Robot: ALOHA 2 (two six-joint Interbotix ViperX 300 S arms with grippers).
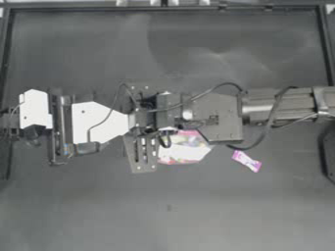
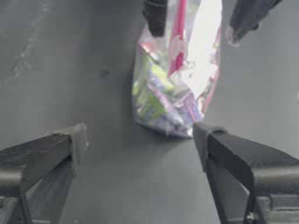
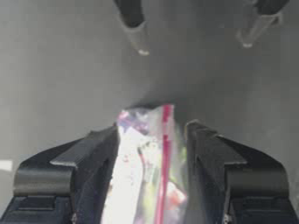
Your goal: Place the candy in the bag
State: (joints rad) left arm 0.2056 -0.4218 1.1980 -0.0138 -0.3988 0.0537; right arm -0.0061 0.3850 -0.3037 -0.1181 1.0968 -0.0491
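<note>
1. Clear plastic forms the bag [image 1: 185,148], which lies near the middle of the dark table [image 1: 163,206]; a pink seal strip runs along one edge, and green, purple and white wrappers show through its side.
2. No writing on the bag or the wrappers can be read.
3. Between the jaws of the right gripper [image 3: 153,131] stands the bag's sealed end; the jaws are spread a little wider than the bag, and whether they press it cannot be told.
4. Facing it from the other side, the left gripper [image 2: 139,133] has its jaws spread wide, one fingertip just beside the bag's bottom corner.
5. Pink and white, the candy [image 1: 246,160] lies alone on the table, near the bag on the right arm's side.
6. Bare tabletop stretches wide on both sides of the arms.
</note>
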